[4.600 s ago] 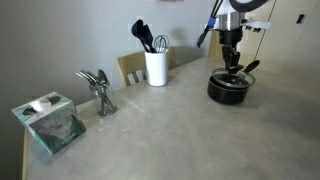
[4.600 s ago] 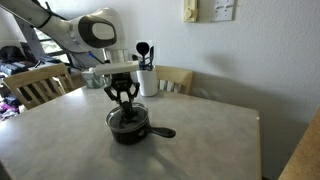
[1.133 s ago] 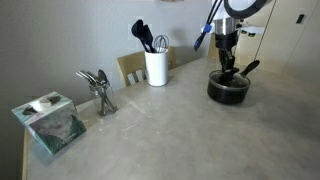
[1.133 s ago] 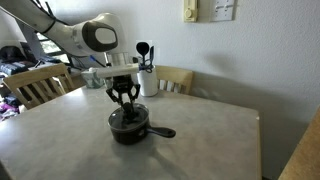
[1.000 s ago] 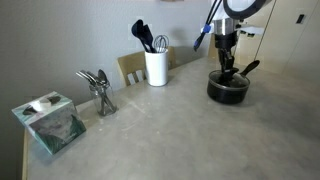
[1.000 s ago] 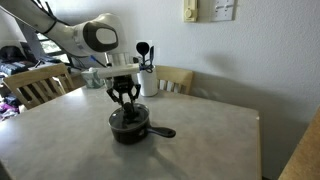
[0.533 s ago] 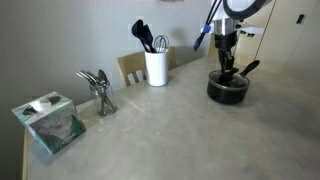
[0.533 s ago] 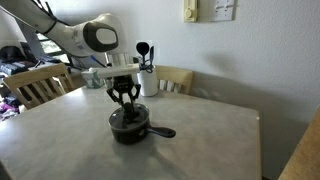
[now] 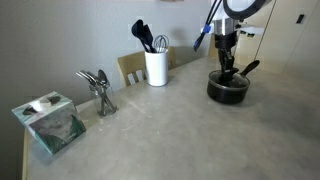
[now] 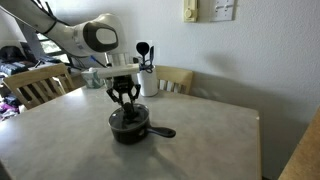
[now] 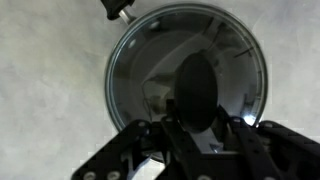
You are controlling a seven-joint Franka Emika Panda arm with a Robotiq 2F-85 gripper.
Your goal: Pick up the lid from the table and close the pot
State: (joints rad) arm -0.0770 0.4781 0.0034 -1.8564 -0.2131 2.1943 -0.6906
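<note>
In the wrist view the claw [image 11: 205, 122] is cut off by the lower edge. Its links are a dark blur that hides the near rim of the lid [image 11: 135, 70]. The knob [image 11: 195, 85] just ahead of the claw shows only as a soft black oval, and whether the tips touch it cannot be told. The pot handle [image 11: 118, 8], beyond the claw, runs out at the upper edge. In both exterior views the glass under the claw is too small to tell from the pot [image 9: 229, 90].
</note>
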